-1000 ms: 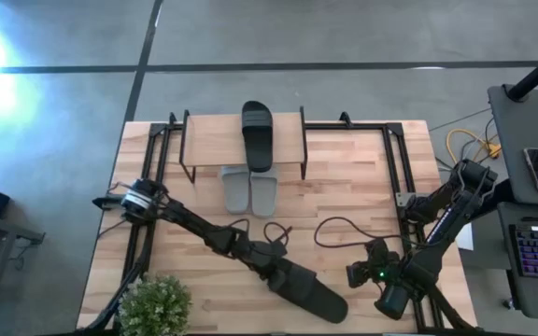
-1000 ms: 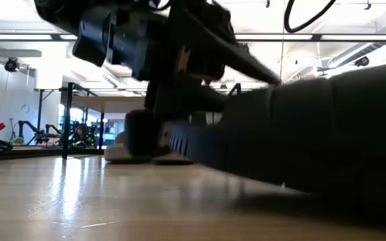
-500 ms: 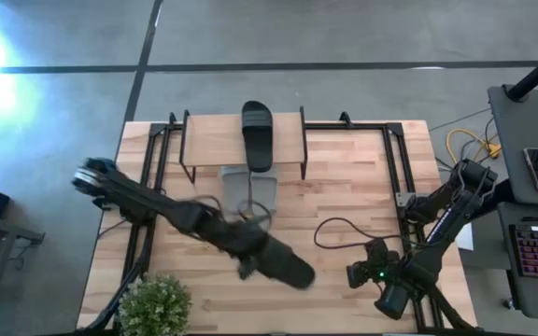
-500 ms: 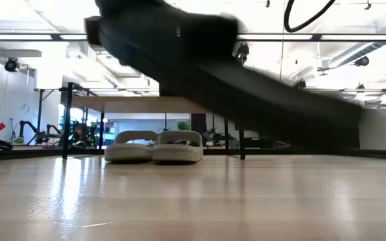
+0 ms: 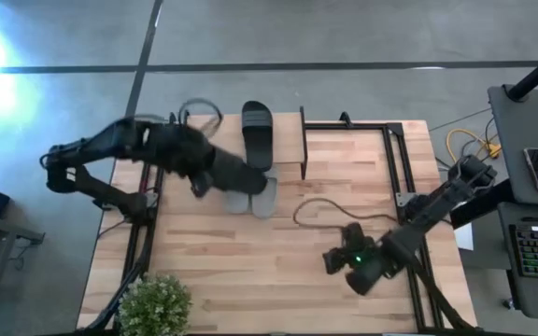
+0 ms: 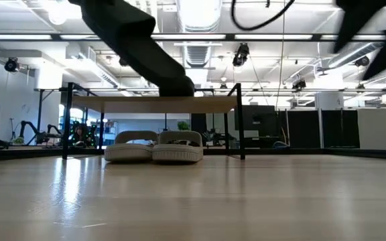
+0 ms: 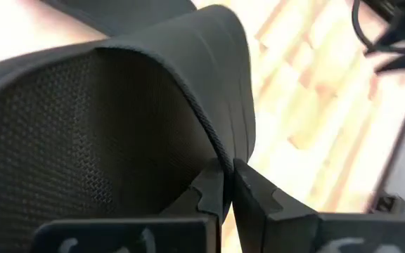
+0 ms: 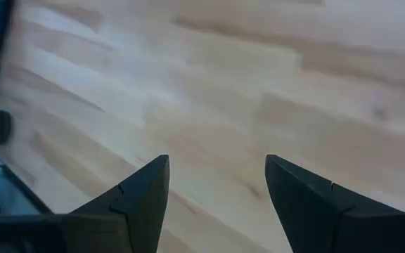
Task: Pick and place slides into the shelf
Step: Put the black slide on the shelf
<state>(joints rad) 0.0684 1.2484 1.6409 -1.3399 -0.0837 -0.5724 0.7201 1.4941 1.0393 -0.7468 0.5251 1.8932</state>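
Note:
My left gripper (image 5: 211,173) is shut on a black slide (image 5: 247,177) and carries it in the air by the shelf's near edge. In the low view this slide (image 6: 139,47) slants above the shelf top (image 6: 153,104). The shelf (image 5: 208,140) stands at the table's far side. A second black slide (image 5: 258,135) lies by its sole on the plank. Two light grey slides (image 5: 250,196) rest side by side on the table under the shelf's near edge, also plain in the low view (image 6: 154,147). My right gripper (image 8: 216,190) is open over bare wood at the table's near right (image 5: 339,261). My left gripper (image 7: 228,193) pinches the black slide's wide strap at its edge (image 7: 223,158) between the two fingers (image 7: 209,193). The slide is lifted clear of the table and hangs tilted, its far end lower, over the grey slides.
A small potted plant (image 5: 155,303) stands at the table's near left corner. A black cable (image 5: 316,210) loops over the wood near the right arm. Black frame rails (image 5: 395,163) run along both sides of the table. Bare wood (image 5: 241,261) lies between the arms.
My left gripper has swung the black slide up from the table's near middle toward the far edge, to the shelf, lifting it clear. The slide has stayed in the shut fingers. My right arm has shifted a little toward the table's middle.

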